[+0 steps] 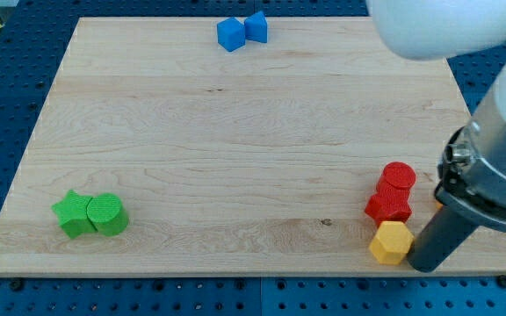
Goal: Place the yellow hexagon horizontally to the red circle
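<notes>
Risk sits at the board's five o'clock corner: the yellow hexagon (391, 242) touches the red star (387, 207) below the red circle (399, 176), with the tip (424, 266), no gripper, holding nothing, at its three o'clock; pushing could shove it off-board or scatter both reds

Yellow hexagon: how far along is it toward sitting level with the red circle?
Little looks done: the yellow hexagon sits below the red circle, with a red star-like block between them. In hand: my tip is right beside the hexagon, on the view's right. Left: move it up beside the circle, level with it.
</notes>
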